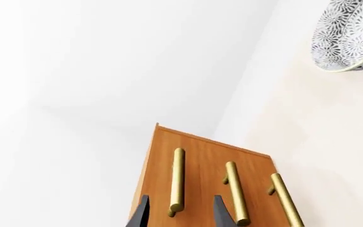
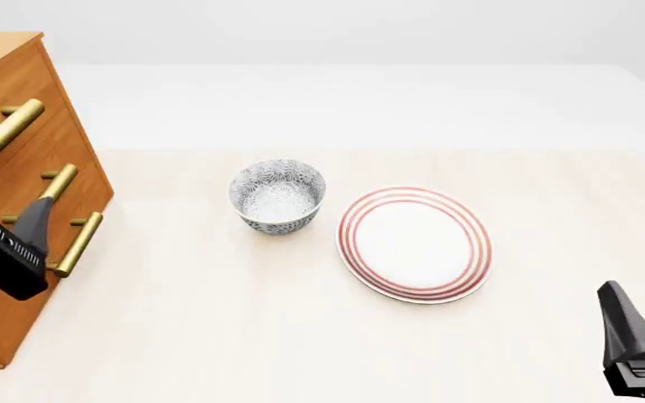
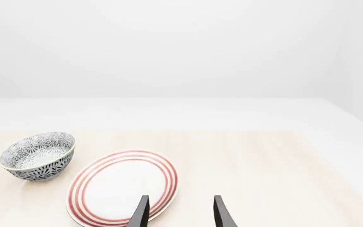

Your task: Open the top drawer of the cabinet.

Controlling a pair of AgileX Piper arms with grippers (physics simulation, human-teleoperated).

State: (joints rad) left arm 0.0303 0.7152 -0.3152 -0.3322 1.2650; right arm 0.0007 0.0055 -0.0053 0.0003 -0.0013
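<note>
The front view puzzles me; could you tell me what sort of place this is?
Probably a simulated tabletop test scene, not a real room: a pale table bearing only a wooden cabinet, a patterned bowl and a striped plate, against blank white walls.

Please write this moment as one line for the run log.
left gripper: open, short of top drawer handle | right gripper: open, idle | cabinet: drawers closed

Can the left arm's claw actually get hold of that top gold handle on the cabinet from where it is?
Not yet: the left claw is open, its fingers still short of the top drawer's handle, nothing between.
</note>
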